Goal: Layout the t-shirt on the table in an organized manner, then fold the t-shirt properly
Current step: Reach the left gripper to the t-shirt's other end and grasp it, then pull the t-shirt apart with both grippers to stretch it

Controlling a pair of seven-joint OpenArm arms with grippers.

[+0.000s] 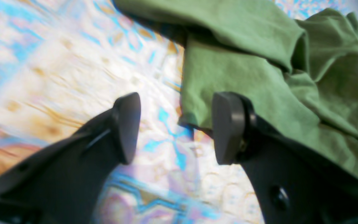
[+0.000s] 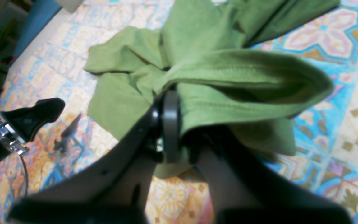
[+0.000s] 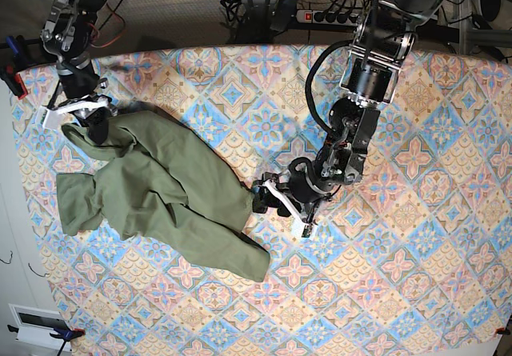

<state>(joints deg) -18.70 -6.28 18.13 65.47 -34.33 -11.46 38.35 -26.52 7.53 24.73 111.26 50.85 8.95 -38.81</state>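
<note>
**T-shirt not yet spread out, folding not begun**

The layout step is unfinished and no fold has been made. The t-shirt [image 3: 164, 196] lies crumpled in a long diagonal heap on the table [image 3: 416, 236], running from near the far left corner toward the middle, well clear of the right edge. No sleeve, hem or collar is laid flat; all of that, then the folding proper, is left to do.

The right gripper [image 2: 179, 124] has its jaws closed tight on a bunched edge of the olive-green cloth near the table's far left corner, and that edge is raised high off the surface. The left gripper [image 1: 176, 127] stands with its 2 jaws spread wide and nothing between them; one finger [image 1: 228, 127] sits just beside the shirt's nearer edge, with patterned tablecloth and a corner of the shirt visible in the gap.

The shirt is plain olive green, soft and matte, with deep overlapping folds and a rolled tube of cloth in the left wrist view. Its label is not visible.
</note>
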